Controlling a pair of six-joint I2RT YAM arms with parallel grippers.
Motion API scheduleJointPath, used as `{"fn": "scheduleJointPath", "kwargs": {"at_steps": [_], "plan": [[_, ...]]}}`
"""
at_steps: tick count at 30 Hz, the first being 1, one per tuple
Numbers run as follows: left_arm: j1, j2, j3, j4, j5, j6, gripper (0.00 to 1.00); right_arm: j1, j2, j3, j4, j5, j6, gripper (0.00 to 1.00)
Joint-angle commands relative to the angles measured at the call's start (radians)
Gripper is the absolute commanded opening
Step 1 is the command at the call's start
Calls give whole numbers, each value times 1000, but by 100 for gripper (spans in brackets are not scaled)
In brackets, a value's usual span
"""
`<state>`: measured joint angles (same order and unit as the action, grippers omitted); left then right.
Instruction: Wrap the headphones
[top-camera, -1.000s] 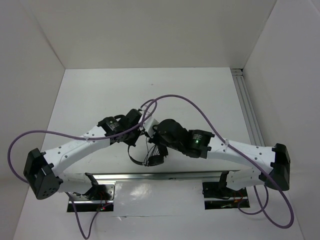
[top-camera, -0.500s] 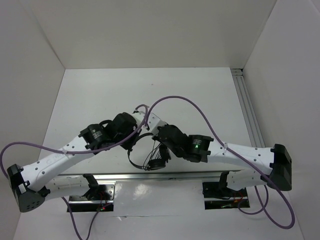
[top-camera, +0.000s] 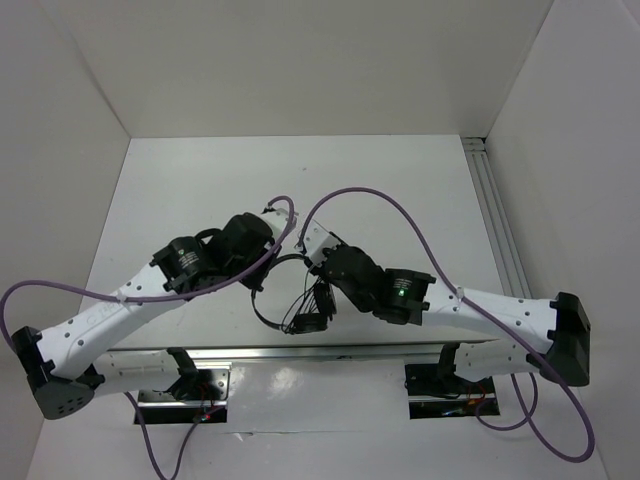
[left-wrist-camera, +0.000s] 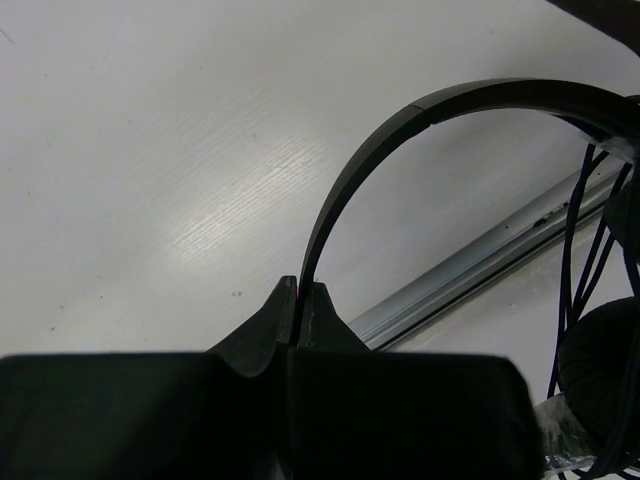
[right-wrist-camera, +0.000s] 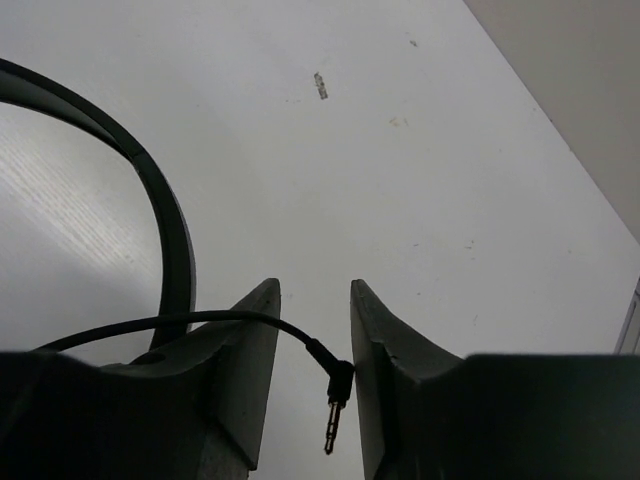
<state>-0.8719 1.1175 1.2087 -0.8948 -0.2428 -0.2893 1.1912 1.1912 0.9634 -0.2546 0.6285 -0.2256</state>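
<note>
**Two claws, one headset.** Your left claw (left-wrist-camera: 298, 300) is clenched on the thin headband (left-wrist-camera: 450, 100) of the headphones (top-camera: 312, 323). The band rises from its tips and arcs off to its right, apparently held up off the table (top-camera: 200, 180). An ear cup (left-wrist-camera: 600, 350) hangs low on that claw's right, with strands of the cord (left-wrist-camera: 575, 250) running down beside it.

Your right claw (right-wrist-camera: 315, 300) stands released, jaws apart. The plug (right-wrist-camera: 333, 415) dangles in the gap between them, close against the right-hand finger. The cord crosses over the left-hand finger from that claw's left, where the headband curves past.

The step in hand looks like letting go of the cord's free end, with the cord already wound about the ear cups.
- **Left claw:** hold the clamp firm and the headband quiet, so the strands by the ear cup don't slip.
- **Right claw:** open it clear of the cord and the plug. Move away only once the cord hangs free of the pads.
- **The retreat:** draw back gently, without pulling the cord along. A hard tug could twist the band out of the left claw.
</note>
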Motion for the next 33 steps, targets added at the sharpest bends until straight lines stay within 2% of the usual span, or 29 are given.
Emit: {"fn": "scheduleJointPath", "kwargs": {"at_steps": [1,3,6,7,8,11,12,17,19,22,28,30,33], "plan": [[23,13,92,24,5,-25,0,-30,-24,-12,75,-44,2,43],[60,13,113,10,16,-13,0,-59,-15,-23,84,-55,2,53],[105,22,138,-1,39,-4,0,-80,-15,-23,94,-81,2,56],[117,22,149,-12,48,-4,0,-93,-15,-23,94,-90,2,61],[131,22,149,-12,62,-4,0,-93,-15,-32,106,-101,2,71],[177,22,158,-12,91,6,0,-125,-15,-32,118,-125,11,73],[195,22,158,-12,91,6,0,-137,-15,-32,118,-134,11,86],[248,44,179,-12,106,6,0,-186,-15,-77,153,-147,20,89],[286,67,180,-23,117,6,0,-206,-1,-86,179,-110,43,96],[316,106,189,-41,128,6,0,-255,28,-86,179,-56,77,99],[303,223,167,-76,8,4,0,-378,61,-58,192,-23,193,99],[272,302,176,-85,-22,-7,0,-427,61,-58,179,-53,222,99],[252,369,198,-85,-49,-7,0,-436,38,-58,179,-93,241,99]]}}
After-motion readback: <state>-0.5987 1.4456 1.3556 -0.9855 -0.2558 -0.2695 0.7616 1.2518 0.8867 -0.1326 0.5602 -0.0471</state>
